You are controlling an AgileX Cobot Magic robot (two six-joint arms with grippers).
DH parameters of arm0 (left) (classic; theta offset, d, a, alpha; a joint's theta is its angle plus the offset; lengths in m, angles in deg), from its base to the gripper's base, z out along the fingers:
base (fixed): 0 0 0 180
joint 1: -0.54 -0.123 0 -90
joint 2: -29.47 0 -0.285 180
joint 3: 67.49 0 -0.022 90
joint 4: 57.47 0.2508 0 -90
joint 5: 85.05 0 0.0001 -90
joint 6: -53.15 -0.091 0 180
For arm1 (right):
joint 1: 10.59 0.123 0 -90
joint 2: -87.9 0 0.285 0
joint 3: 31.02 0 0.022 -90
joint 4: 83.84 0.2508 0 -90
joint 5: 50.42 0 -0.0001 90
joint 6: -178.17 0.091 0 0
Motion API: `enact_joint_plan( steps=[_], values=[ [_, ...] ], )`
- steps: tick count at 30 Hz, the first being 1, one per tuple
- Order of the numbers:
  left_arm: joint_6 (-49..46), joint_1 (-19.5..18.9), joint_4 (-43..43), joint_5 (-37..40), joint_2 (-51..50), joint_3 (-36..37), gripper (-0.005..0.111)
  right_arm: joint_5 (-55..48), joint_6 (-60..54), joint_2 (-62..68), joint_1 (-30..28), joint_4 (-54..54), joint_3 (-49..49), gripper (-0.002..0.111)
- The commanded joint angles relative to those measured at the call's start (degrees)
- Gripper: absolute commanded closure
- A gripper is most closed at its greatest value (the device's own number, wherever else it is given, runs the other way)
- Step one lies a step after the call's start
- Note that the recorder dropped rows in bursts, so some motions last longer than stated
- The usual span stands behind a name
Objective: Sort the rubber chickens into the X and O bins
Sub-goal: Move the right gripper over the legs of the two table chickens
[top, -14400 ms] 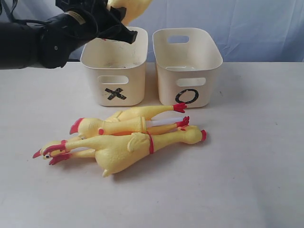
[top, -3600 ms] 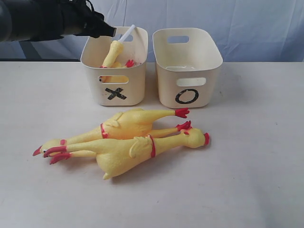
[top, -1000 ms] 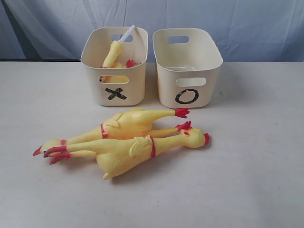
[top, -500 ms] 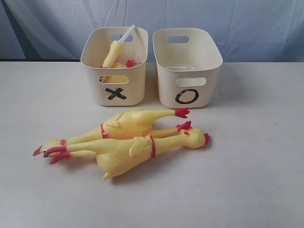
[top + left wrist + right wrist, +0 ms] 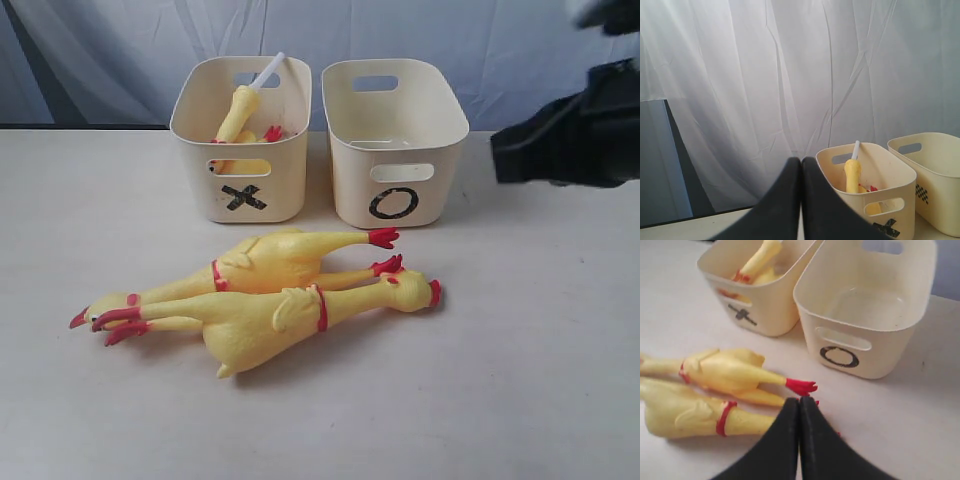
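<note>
Two large yellow rubber chickens lie side by side on the table, the rear one with its red feet pointing right, the front one with its head to the right. A slim chicken stands on end inside the X bin. The O bin beside it holds nothing. My right arm hangs blurred at the right edge, beside the O bin. Its gripper is shut and empty high to the right of the rear chicken's feet. The left gripper is shut, empty, apart from the X bin.
A white cloth backdrop hangs behind the bins. Bare table stretches in front of and to the right of the chickens. The two bins stand close together with a narrow gap between them.
My right arm has come into the exterior view from the right edge. The chickens and both bins have not moved.
</note>
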Motion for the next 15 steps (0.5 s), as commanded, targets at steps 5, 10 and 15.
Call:
enact_joint_plan(
  steps=[5, 10, 15],
  values=[
    [0.15, 0.2, -0.26, -0.01, 0.28, 0.32, 0.107, -0.91, -21.65, 12.05, 8.46, -0.69, -0.76, 0.108],
    [0.15, 0.2, -0.26, 0.15, 0.28, 0.32, 0.107, 1.78, -25.94, 16.27, 11.32, -2.16, -0.76, 0.106],
    [0.15, 0.2, -0.26, 0.15, 0.28, 0.32, 0.107, 4.33, -34.46, 19.97, 12.51, -1.54, -0.76, 0.079]
  ],
)
